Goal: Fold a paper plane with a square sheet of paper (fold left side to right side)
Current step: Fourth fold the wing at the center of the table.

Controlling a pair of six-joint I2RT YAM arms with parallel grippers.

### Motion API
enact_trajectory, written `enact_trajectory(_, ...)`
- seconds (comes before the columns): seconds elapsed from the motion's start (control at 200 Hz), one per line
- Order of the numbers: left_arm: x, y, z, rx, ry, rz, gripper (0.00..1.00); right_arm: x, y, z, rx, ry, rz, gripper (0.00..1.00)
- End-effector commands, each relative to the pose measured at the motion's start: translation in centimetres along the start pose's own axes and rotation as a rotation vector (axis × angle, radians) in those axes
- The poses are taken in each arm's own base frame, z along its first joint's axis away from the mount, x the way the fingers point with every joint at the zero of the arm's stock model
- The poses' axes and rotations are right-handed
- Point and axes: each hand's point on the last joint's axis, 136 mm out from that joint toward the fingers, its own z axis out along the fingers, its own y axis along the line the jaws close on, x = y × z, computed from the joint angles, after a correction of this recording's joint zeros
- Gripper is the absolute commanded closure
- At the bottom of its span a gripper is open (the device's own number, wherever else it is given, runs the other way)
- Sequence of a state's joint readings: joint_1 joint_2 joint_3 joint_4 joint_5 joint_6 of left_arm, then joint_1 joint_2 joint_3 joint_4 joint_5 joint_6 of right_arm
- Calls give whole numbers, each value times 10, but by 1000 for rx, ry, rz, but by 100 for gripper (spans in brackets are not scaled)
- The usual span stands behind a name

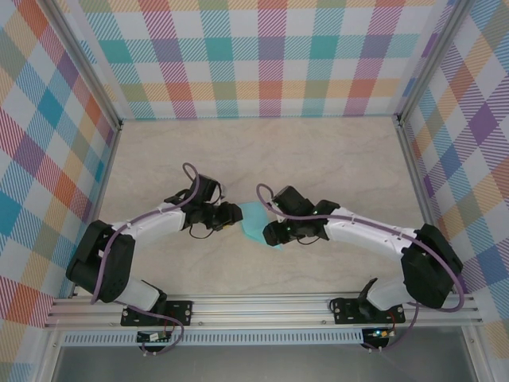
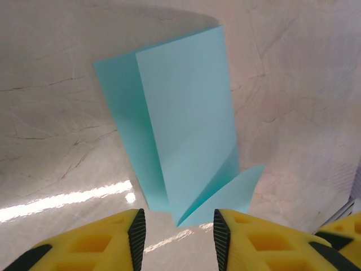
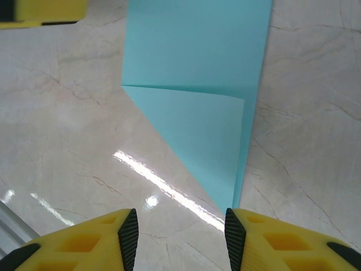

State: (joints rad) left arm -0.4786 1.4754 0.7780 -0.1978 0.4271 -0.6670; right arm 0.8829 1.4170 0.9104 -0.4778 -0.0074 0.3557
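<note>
Well, my left tool (image 2: 176, 230) and right tool (image 3: 180, 230) both gape, gripping nothing; the folded paper (image 1: 254, 224) lies on the counter (image 1: 318, 159) at the top view's centre, between them.

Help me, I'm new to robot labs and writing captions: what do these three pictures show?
You see two white robot arms, a left arm and a right arm, bolted at the near edge of a table. The wide picture comes from a fixed camera above and behind them. The other two come from a small camera on each wrist, so the yellow fingers with black pads at the bottom are that arm's own tool: the left tool and the right tool. Between them a teal sheet of paper, partly folded, lies on the table. Both tools stand open near its corners and hold nothing.
</note>
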Motion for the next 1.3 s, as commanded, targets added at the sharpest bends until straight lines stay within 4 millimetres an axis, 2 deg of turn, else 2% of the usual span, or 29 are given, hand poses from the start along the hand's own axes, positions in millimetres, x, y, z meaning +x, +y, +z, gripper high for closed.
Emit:
enact_trajectory(0.0,-6,-5,3,58,-23,-104,58,-5,2,1,97,-51,-128,51)
enact_trajectory(0.195,-1,5,16,21,14,-138,55,-9,11,21,134,-90,-214,45)
enact_trajectory(0.34,-6,2,26,40,20,-145,54,-10,11,33,156,-118,-281,42)
enact_trajectory(0.525,-10,-1,40,49,49,-159,58,-7,17,40,153,-141,-350,36)
enact_trajectory(0.71,-13,-8,43,62,57,-159,66,-7,17,49,202,-119,-385,35)
enact_trajectory(0.94,-15,-12,39,64,47,-155,67,-8,15,54,231,-130,-400,34)
enact_trajectory(1.185,-17,-18,34,63,39,-152,87,-6,17,61,248,-116,-452,35)
enact_trajectory(1.295,-16,-18,32,54,39,-152,90,-5,17,66,271,-103,-470,35)
